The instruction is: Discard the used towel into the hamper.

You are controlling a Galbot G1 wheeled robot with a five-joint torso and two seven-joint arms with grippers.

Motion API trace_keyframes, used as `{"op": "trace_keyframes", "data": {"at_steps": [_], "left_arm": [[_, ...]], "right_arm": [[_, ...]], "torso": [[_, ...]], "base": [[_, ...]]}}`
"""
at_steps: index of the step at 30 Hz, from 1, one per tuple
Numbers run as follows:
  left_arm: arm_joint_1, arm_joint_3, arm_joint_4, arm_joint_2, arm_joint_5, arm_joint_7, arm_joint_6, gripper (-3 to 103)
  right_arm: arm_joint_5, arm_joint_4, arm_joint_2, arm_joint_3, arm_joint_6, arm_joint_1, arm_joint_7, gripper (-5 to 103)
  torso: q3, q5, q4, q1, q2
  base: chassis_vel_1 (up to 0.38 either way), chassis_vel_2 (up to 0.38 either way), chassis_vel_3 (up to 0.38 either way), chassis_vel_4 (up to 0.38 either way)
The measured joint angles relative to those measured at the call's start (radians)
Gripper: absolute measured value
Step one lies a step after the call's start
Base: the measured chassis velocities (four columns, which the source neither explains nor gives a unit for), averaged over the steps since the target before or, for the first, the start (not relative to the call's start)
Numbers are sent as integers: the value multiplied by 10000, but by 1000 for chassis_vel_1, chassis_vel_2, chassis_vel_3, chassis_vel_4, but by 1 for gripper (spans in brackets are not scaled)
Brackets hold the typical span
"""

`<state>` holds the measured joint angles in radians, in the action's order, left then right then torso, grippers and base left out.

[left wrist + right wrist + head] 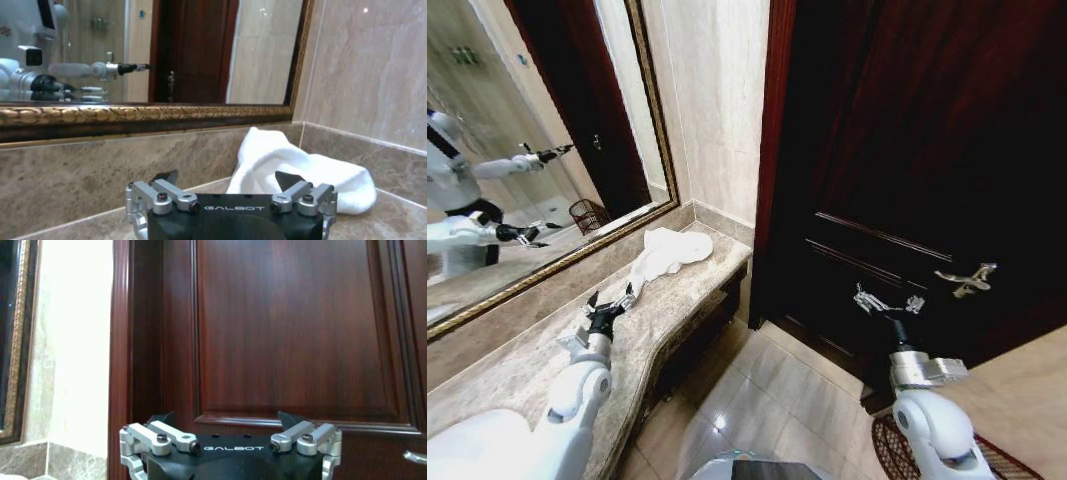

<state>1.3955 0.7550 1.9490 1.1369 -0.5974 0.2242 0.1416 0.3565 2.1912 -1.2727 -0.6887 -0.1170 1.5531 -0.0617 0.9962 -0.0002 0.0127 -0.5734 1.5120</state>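
The used towel is white and lies crumpled on the marble counter near its far end, below the mirror. My left gripper is open over the counter, a short way in front of the towel and pointing at it. In the left wrist view the towel lies just beyond the open left gripper, apart from it. My right gripper is open and empty in front of the dark door, as the right wrist view's right gripper also shows. The hamper shows as a dark ribbed rim on the floor behind my right arm.
A gold-framed mirror runs along the wall above the counter and reflects my arms and a basket. The dark wooden door has a metal lever handle close to my right gripper. Tiled floor lies between counter and door.
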Motion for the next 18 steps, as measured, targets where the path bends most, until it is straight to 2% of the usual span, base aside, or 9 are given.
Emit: {"op": "trace_keyframes", "data": {"at_steps": [4, 9, 18], "left_arm": [[-355, -225, -566, -522, -234, -99, 11, 96], [-904, -509, -1610, -1239, -473, -278, -18, 98], [-1553, -1065, -2295, -1482, -761, -430, -17, 98]], "right_arm": [[-70, -123, -32, 24, -69, -18, 137, 100], [-200, -431, -11, 33, -238, -27, 284, 100], [-528, -667, -144, 313, -302, -75, 448, 100]], "torso": [[0, -1, 2, 0, 0], [0, -1, 0, 0, 0], [0, -1, 0, 0, 0]], "base": [[0, 0, 0, 0], [0, 0, 0, 0], [0, 0, 0, 0]]}}
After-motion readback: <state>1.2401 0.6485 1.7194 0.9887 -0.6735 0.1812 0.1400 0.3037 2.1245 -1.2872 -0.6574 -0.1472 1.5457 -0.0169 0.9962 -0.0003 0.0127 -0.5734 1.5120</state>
